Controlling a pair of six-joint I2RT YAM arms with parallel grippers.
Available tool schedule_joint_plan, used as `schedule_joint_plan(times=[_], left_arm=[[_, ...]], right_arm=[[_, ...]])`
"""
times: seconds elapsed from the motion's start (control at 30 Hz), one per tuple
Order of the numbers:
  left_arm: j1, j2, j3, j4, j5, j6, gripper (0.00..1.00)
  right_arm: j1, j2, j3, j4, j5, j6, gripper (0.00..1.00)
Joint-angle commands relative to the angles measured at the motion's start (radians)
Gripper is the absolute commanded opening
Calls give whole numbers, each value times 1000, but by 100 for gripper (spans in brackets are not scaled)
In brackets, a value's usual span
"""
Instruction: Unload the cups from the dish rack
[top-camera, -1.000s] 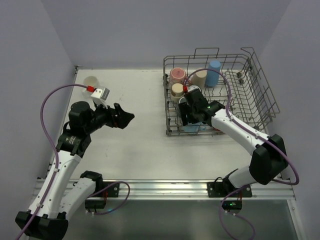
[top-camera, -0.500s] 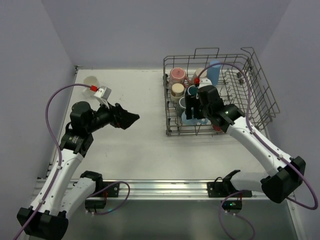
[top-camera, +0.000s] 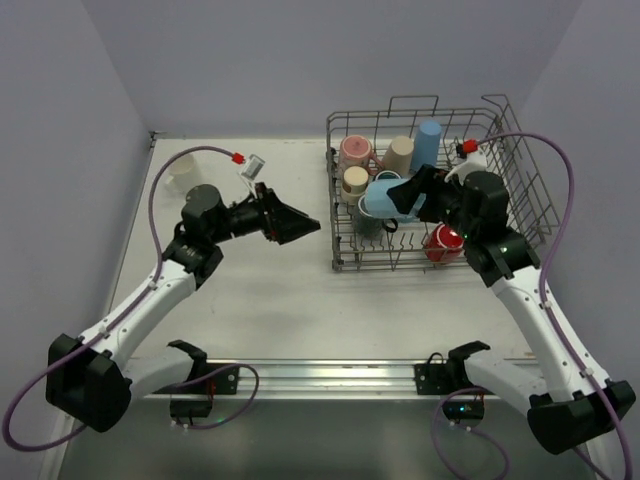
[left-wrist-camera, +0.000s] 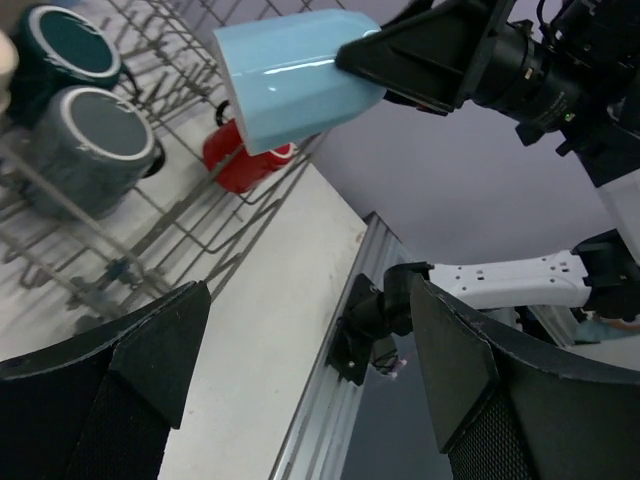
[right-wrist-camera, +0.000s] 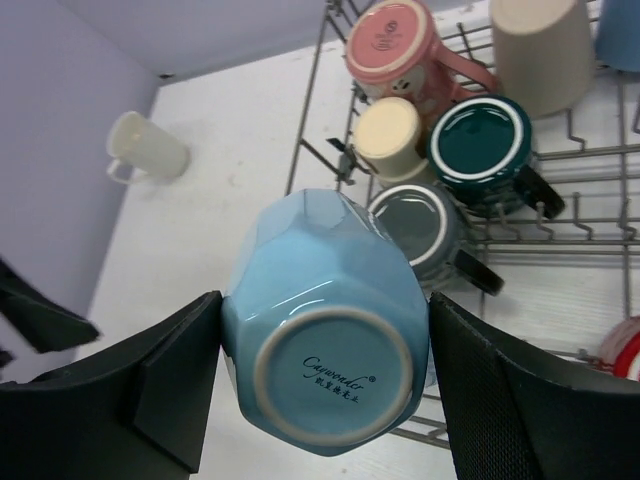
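My right gripper (top-camera: 400, 194) is shut on a light blue cup (top-camera: 380, 196) and holds it above the front left of the grey wire dish rack (top-camera: 520, 190); the cup's base faces the right wrist view (right-wrist-camera: 325, 320), and it also shows in the left wrist view (left-wrist-camera: 290, 75). In the rack stand a speckled pink cup (top-camera: 354, 151), a beige cup (top-camera: 401, 155), a tall blue tumbler (top-camera: 428, 143), a small cream cup (top-camera: 354, 181), a dark teal cup, a grey cup and a red cup (top-camera: 441, 242). A white cup (right-wrist-camera: 145, 147) lies on the table at far left. My left gripper (top-camera: 308, 226) is open and empty, pointing at the rack.
The white table (top-camera: 260, 290) lies between the arms. Purple walls stand on three sides. A metal rail (top-camera: 330, 375) runs along the near edge with both arm bases.
My right gripper has lifted the light blue cup out of the rack and moved almost straight up. My left arm has reached right toward the rack.
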Motion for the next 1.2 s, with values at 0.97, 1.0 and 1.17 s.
schedule_joint_plan(times=[0.97,1.0,1.17], left_arm=[[-265,375,253,406,-29,-203,64],[-268,372,248,417,-30,-212,59],[-270,351,240,443,-52,-220,29]], right_arm=[[-108,-168,-243,540,-484,340,28],[-108,-166,-244,540,-484,341,28],[-110,-166,-270,557,-484,352,29]])
